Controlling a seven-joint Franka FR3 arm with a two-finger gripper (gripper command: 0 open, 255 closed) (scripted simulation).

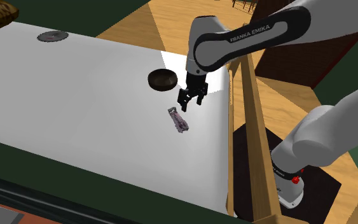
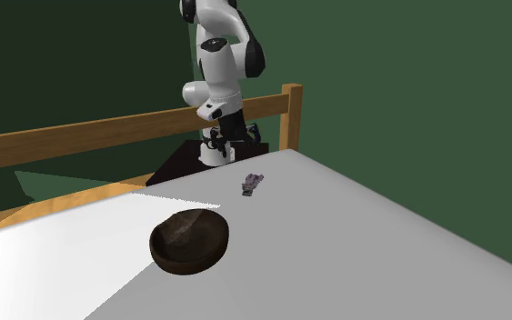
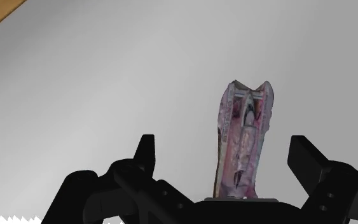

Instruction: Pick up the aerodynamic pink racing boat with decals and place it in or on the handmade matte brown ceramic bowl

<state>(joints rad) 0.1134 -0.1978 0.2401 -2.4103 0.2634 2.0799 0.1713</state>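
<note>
the claw (image 1: 191, 100) hangs over the white surface (image 1: 75, 127) with its fingers spread wide, pinching nothing. the pink boat (image 3: 244, 137) lies flat on the surface right below it. it sits between the two fingers but nearer one of them, and neither touches it. the dark brown bowl (image 1: 162, 80) is close by on the same surface, a bit apart from the boat. my guess: the boat's a small, light, rigid toy, probably slick-sided, so it could skid or twist if one finger hits first. it's long and narrow, so i'd squeeze across the hull around the middle, not end to end.
</note>
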